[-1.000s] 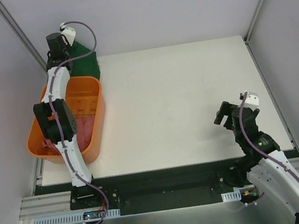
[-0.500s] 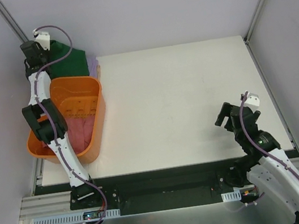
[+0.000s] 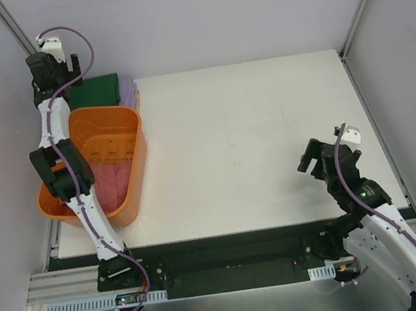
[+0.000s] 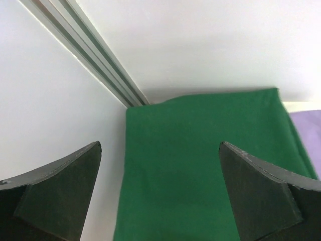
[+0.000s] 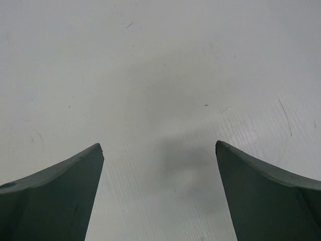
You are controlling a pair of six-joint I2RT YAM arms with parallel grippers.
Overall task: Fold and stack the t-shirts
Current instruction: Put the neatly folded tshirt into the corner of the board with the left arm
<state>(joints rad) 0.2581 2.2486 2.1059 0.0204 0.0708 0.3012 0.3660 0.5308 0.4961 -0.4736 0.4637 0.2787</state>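
Hovering at the far-left corner of the white table top (image 3: 253, 140), the left gripper (image 4: 160, 145) stands wide, nothing between its fingers. Below and ahead of it lies the dark green cotton t-shirt (image 4: 200, 165), folded to a flat rectangle. It rests on the pale lavender t-shirt (image 4: 306, 125), of which only a strip shows along the right side.

Right gripper (image 5: 158, 145): also wide and empty, over bare table near the right end of the near edge.

Judgement: at least three shirts are stacked and one is not yet folded. The step in hand looks like clearing the left arm from the stack.

- Lift straight up before swinging away, so neither finger catches the top fold and drags it askew.
- Keep the fingers spread until clear of the cloth.
- Leave the stack square to the corner (the green edges look straight from the wrist view).

Containers: one orange plastic basket (image 3: 125, 113) at the left edge, just near of the stack. In it lies the dusty pinkish-red t-shirt (image 3: 112, 179), crumpled on the floor of the basket. I see nothing else inside, though the left arm hides part of it.
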